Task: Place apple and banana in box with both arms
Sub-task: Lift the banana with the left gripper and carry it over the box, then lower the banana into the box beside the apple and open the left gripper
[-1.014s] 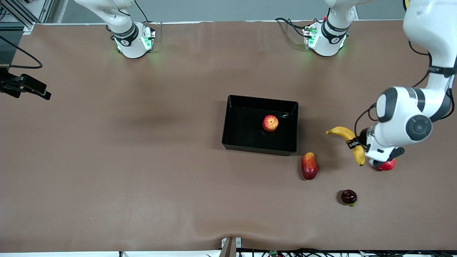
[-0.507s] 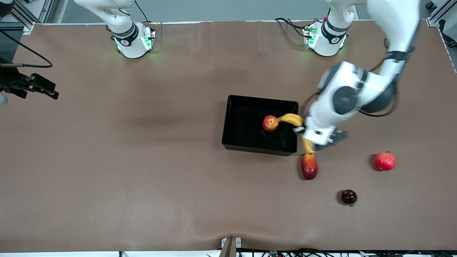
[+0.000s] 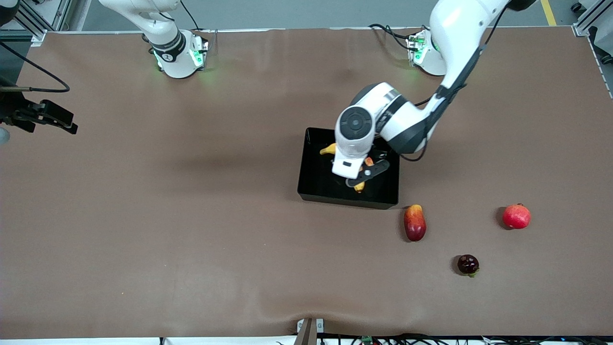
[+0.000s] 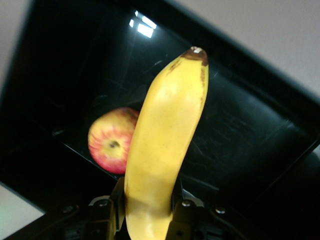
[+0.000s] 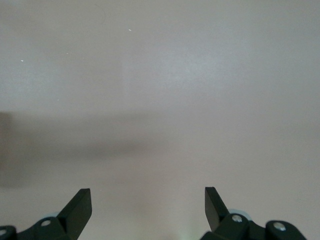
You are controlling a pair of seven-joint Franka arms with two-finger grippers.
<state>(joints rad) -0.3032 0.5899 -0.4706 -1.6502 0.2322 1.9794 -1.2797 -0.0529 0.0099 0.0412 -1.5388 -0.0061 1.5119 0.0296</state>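
Over the shallow rectangular black plastic box [image 3: 348, 197], the left arm reaches down from its base, elbow bent, wrist housing hanging above the box's middle. Left gripper [image 3: 360, 176] sits low over the box interior, jaws clamped on the curved yellow banana [image 4: 162, 150]. Left wrist view shows the banana sticking out from between the jaws, dark tip pointing over the box floor, not clearly resting on it. Front view shows only the banana's two ends poking out from under the wrist; its middle is hidden.

Small red-and-yellow streaked apple [image 4: 111, 140] lies on the box floor; the banana covers part of it in the left wrist view, and in the front view it is almost wholly hidden by the arm.

Right gripper [image 5: 148, 205] waits over bare brown table [image 3: 191, 215], jaws apart and holding nothing. In the front view it is cut off at the picture's edge, at the right arm's end of the table.
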